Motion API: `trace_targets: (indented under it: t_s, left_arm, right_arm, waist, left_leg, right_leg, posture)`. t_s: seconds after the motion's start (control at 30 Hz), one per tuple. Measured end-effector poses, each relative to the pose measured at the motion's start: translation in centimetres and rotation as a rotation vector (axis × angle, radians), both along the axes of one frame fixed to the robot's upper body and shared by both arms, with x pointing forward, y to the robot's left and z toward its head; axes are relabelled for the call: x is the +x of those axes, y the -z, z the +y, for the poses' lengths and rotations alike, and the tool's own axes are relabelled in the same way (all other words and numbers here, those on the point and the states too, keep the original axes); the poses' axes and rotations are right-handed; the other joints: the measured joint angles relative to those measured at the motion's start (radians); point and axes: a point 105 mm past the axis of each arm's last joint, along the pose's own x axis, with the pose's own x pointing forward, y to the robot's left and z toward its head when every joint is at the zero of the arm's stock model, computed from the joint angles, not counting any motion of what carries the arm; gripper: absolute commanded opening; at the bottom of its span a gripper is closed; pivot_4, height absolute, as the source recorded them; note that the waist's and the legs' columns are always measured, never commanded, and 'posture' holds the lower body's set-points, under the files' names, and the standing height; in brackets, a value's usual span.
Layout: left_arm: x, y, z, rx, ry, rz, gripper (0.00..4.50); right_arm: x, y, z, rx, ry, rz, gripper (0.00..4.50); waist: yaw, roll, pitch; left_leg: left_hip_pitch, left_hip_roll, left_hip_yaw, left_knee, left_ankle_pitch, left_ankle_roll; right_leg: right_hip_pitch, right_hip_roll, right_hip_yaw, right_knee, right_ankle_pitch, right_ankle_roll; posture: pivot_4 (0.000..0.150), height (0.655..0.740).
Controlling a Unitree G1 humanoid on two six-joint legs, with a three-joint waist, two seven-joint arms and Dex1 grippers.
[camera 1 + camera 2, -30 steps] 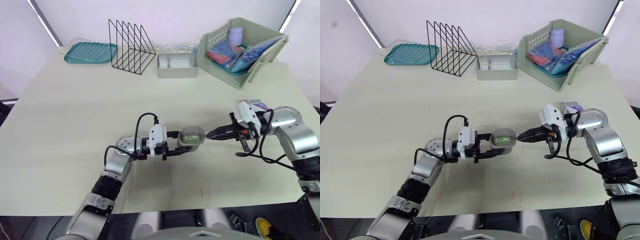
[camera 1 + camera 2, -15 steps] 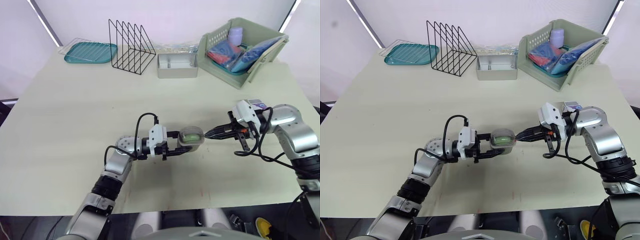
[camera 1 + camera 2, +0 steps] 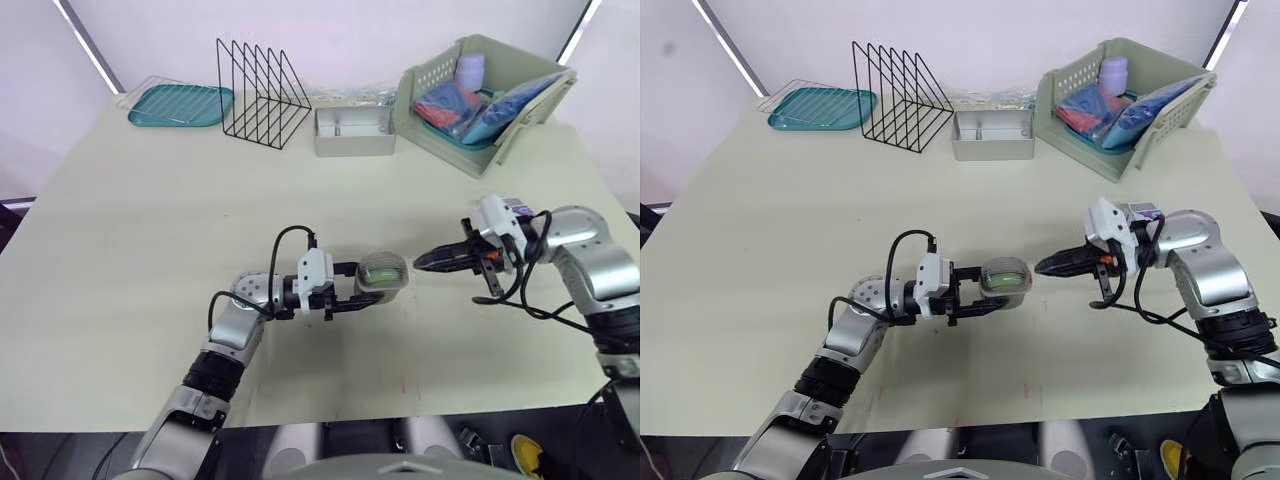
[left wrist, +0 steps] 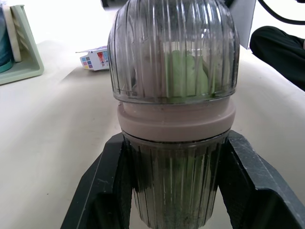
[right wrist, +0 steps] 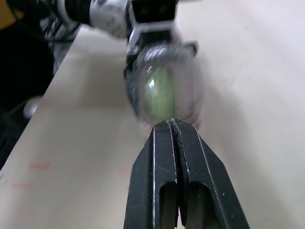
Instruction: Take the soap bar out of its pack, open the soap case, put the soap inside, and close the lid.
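Observation:
A clear ribbed soap case (image 3: 383,276) with a pale pink band is held above the table's front middle, lid pointing right, with the green soap bar (image 4: 185,71) visible inside. My left gripper (image 3: 366,291) is shut on the soap case, a finger (image 4: 102,191) on either side of its lower half. My right gripper (image 3: 418,263) hovers just right of the case, its two fingertips pressed together and pointing at the lid, a small gap away. In the right wrist view the soap case (image 5: 163,88) sits just beyond the shut right gripper (image 5: 170,125). The soap pack (image 4: 95,60) lies behind my right arm.
Along the back stand a teal tray (image 3: 181,104), a black wire rack (image 3: 262,92), a grey metal box (image 3: 354,131) and a green basket (image 3: 478,98) with blue and red packs. The table's front edge runs below both arms.
My right gripper touched the case lid half a second ago and has since drawn back a little to the right. The left gripper and case have stayed put.

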Motion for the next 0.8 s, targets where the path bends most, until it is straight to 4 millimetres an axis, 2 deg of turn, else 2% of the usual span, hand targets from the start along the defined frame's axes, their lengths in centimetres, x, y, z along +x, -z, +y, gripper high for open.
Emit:
trace_targets:
  t_s: [0.3,0.8]
  left_arm:
    - [0.0,0.0,0.0,0.0,0.0,0.0,1.87]
    - [0.0,0.0,0.0,-0.002,-0.003,0.0,1.87]
  right_arm:
    - [-1.1,-1.4,2.3,0.081,-0.041,0.032,0.03]
    - [-1.2,0.8,3.5,0.005,-0.061,0.066,0.03]
  waist:
    - [0.001,0.0,0.0]
    - [0.001,0.0,0.0]
  left_leg:
    - [0.0,0.0,0.0,0.0,0.0,0.0]
    - [0.0,0.0,0.0,0.0,0.0,0.0]
  right_leg:
    - [0.0,0.0,0.0,0.0,0.0,0.0]
    - [0.0,0.0,0.0,0.0,0.0,0.0]
  posture:
    - [0.15,0.74]
    - [0.15,0.74]
